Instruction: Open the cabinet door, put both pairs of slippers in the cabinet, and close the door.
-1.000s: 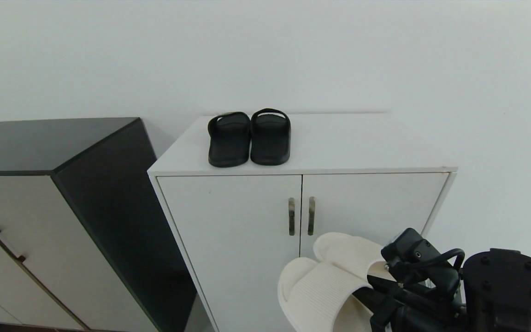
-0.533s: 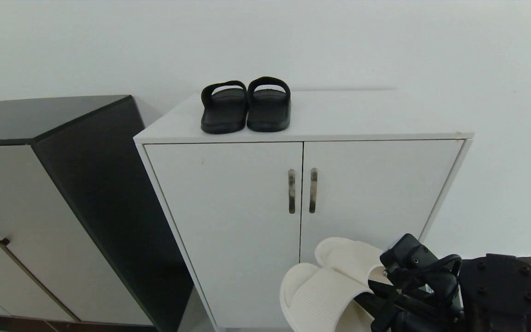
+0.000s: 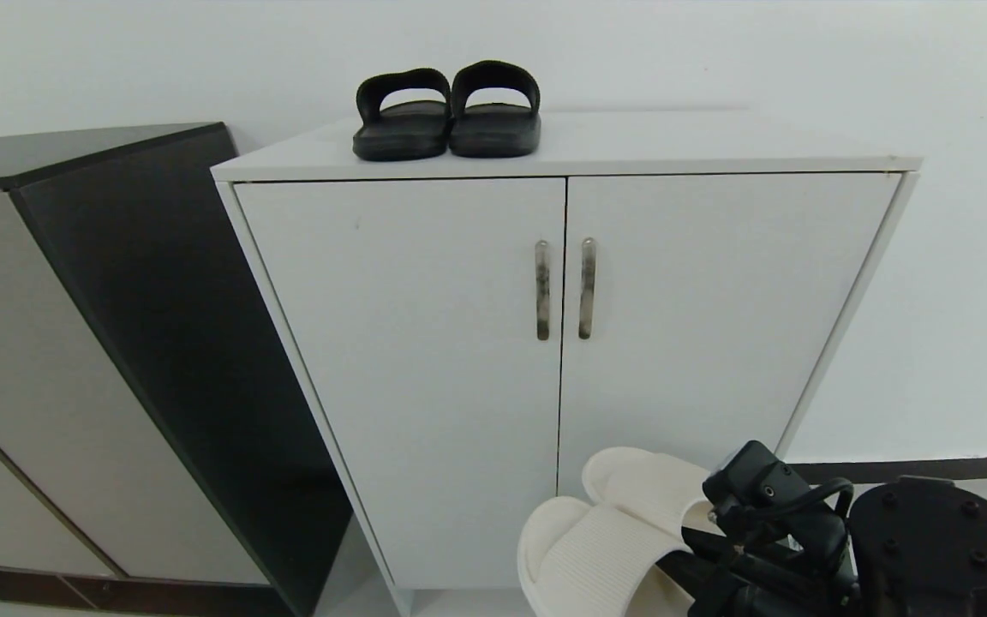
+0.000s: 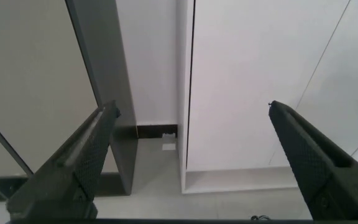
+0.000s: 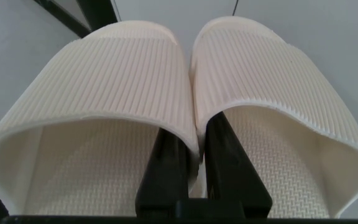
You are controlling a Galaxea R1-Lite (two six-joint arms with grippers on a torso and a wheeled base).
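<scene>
Right wrist view: the right gripper (image 5: 199, 158) has one finger tucked under the strap of each of the white slippers (image 5: 123, 81), and the fingers are squeezed together on the two inner walls, so the pair is held side by side, toes pointing away from the wrist. In the head view this pair hangs low in front of the right door (image 3: 716, 308) of the white cabinet (image 3: 425, 386), well below the handles, with the toes near the door panel; whether they touch it cannot be told.

Both doors are shut, and their two upright handles (image 3: 542, 290) stand just beside each other at the centre seam. The black slippers (image 3: 408, 133) sit together on the cabinet top, at its left half, near the front edge. The top's right half is bare.

The left gripper (image 4: 191, 109) is spread wide with nothing between its fingers, well back from the cabinet, facing its lower left front corner. A dark cabinet (image 3: 159, 343) stands close on the left, with a narrow strip of floor (image 4: 154, 180) between the two.
</scene>
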